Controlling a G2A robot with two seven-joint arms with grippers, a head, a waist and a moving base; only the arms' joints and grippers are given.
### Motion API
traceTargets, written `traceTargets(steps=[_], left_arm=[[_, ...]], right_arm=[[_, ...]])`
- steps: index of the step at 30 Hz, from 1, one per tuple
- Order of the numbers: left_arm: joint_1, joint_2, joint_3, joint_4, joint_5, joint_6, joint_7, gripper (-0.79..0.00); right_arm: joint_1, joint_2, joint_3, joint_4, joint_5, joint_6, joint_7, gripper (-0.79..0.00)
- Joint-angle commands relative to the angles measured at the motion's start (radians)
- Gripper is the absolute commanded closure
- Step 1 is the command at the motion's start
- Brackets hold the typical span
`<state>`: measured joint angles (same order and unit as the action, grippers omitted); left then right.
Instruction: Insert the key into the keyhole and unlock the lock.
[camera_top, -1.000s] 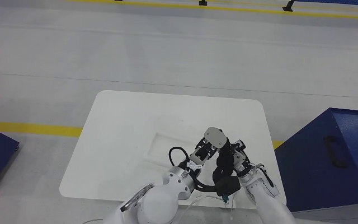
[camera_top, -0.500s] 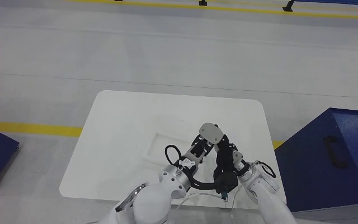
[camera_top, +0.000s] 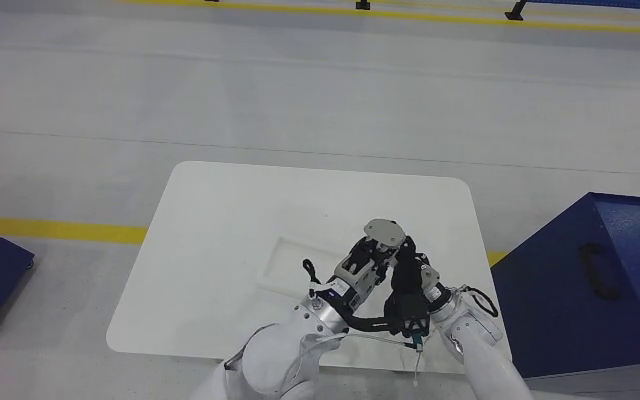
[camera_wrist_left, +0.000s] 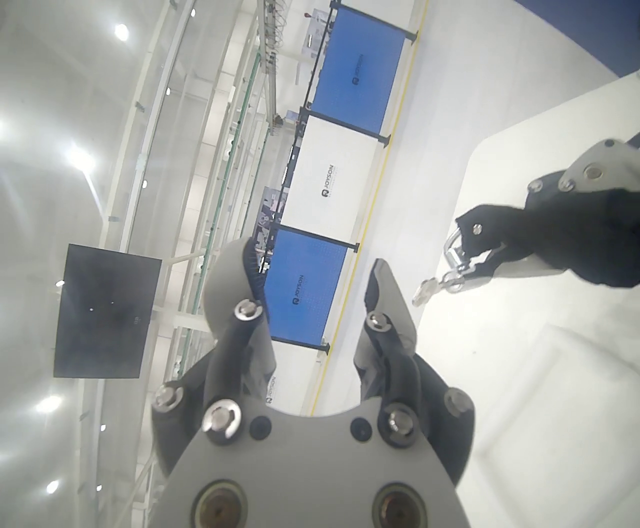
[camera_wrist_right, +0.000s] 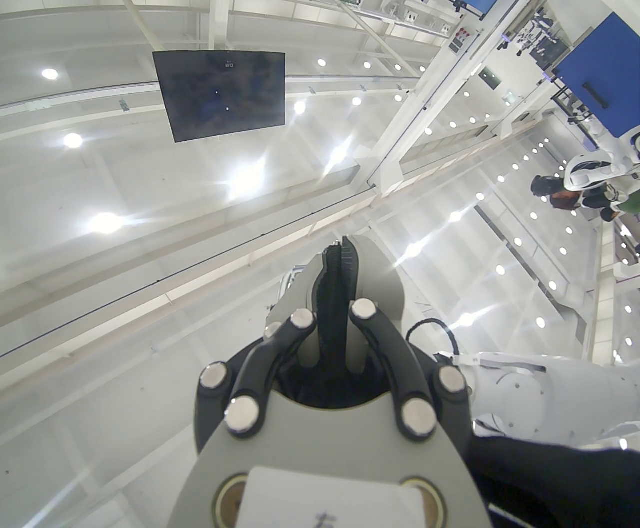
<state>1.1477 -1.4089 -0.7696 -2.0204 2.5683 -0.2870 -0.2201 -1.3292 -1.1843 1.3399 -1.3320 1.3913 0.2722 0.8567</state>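
Note:
Seen from the left wrist, a small silver lock (camera_wrist_left: 452, 251) sticks out of the tips of my right gripper (camera_wrist_left: 467, 255), which is shut on it above the white table (camera_wrist_left: 525, 400). A key (camera_wrist_left: 424, 294) hangs from the lock on a ring. My left gripper (camera_wrist_left: 310, 285) is open and holds nothing; it sits a short way from the lock and points past the table edge. In the right wrist view my right gripper (camera_wrist_right: 342, 255) points upward with its pads pressed together. From above, both wrists crowd together over the table (camera_top: 230, 250) near its front right.
A faint rectangular outline (camera_top: 300, 262) marks the table's middle. A dark blue box (camera_top: 580, 280) stands on the floor beside the table's right edge. A yellow floor line (camera_top: 70, 230) runs past the table on the left.
The right wrist has barely shifted. The left wrist has turned and shifted slightly away from me. Both stay over the table's front right.

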Motion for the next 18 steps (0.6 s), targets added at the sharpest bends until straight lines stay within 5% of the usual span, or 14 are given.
traceTargets(steps=[1,9,18], left_arm=[[-0.007,-0.003,0.009,0.019,0.013,0.007,0.013,0.0],[0.004,-0.013,0.031,0.076,0.069,0.121,0.025,0.0],[-0.017,-0.031,0.045,0.133,0.091,0.092,-0.016,0.0]], right_arm=[[0.001,-0.001,0.001,0.001,-0.002,0.003,0.0,0.0],[0.001,-0.003,0.007,0.003,0.007,0.024,-0.003,0.0],[0.003,-0.007,0.007,0.004,-0.002,0.019,0.004,0.0]])
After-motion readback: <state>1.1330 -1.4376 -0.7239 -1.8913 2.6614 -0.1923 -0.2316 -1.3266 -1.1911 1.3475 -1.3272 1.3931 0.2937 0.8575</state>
